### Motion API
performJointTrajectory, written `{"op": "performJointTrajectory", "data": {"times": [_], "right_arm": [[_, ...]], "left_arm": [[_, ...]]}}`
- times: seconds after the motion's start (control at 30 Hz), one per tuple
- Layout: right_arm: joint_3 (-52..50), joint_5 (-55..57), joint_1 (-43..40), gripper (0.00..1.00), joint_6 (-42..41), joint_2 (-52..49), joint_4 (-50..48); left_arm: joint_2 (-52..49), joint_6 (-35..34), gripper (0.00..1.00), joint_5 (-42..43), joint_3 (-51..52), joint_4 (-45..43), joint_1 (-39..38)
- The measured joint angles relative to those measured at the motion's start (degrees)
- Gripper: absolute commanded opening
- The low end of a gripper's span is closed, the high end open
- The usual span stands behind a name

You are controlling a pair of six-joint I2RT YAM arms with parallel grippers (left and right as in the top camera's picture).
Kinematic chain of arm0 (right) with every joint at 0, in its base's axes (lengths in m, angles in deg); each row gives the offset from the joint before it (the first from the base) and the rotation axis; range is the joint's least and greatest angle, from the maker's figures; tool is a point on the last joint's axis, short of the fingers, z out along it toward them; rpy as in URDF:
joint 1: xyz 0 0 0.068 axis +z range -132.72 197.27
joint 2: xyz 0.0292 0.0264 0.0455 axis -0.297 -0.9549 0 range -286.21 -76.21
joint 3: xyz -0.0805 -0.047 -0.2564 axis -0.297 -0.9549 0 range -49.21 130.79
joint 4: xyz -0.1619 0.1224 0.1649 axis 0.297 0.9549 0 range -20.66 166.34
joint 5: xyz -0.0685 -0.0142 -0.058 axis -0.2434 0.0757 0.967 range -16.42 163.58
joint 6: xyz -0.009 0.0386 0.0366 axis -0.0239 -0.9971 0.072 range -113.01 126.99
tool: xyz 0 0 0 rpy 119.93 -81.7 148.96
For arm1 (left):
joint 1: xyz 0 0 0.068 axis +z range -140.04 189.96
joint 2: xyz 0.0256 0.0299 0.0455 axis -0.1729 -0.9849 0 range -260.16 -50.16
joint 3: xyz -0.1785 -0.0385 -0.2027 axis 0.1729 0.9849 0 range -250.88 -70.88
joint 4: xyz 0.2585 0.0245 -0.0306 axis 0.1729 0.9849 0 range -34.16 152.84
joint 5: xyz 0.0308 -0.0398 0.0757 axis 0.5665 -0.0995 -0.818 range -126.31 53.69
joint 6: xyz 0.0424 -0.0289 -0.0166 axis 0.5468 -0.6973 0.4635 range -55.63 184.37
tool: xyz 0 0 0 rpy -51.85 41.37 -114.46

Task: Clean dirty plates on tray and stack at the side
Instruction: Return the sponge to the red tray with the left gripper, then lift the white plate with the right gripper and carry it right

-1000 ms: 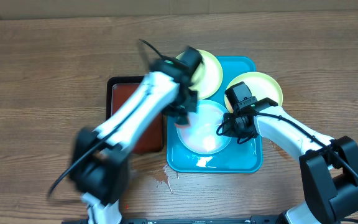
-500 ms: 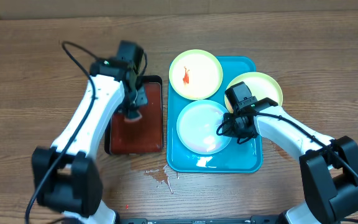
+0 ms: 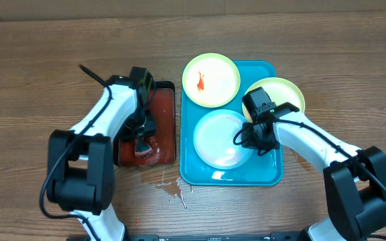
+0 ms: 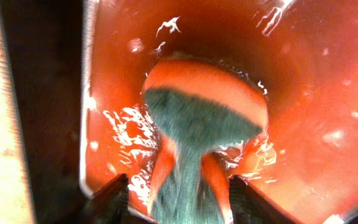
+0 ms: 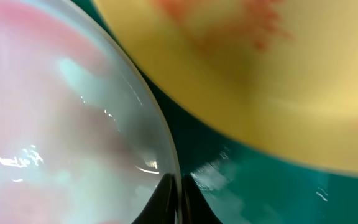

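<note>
Glossy round plates (image 3: pixel 220 137) on smooth turquoise tray (image 3: pixel 263 175), fuzzy green sponge (image 4: pixel 197 124)

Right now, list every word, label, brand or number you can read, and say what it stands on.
None: no readable text on the blue-rimmed plate, the yellow-green plates, the turquoise tray, the black tray, the sponge, the left arm or the right arm.

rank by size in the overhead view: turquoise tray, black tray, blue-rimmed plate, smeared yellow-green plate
1. rectangular turquoise plastic tray
2. black rectangular tray of red liquid
3. round light-blue-rimmed plastic plate and round yellow-green-rimmed plate with orange smear: look alike, not ranked
</note>
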Motion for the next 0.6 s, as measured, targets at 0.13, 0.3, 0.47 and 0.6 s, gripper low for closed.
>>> {"op": "performJointTrajectory", "data": {"times": [0.13,0.3,0.47,0.6], "right_arm": [[6.99,3.48,0.04,0.04,0.50,0.02,9.22],[18.97,6.36,0.96,0.04,4.48,0.04,15.39],[26.95,8.31,5.99,0.04,11.21,0.07,13.25],[28.00,11.67,13.18,0.04,14.43,0.07,6.82]], "left_arm": [[4.74,-0.04,0.74,2.54,-2.99,2.78,2.99],[13.09,1.14,0.85,6.54,-8.46,5.09,8.20],[21.11,3.04,0.86,11.47,-12.46,6.27,13.25],[25.77,4.85,0.87,14.56,-13.66,7.06,14.64]]}}
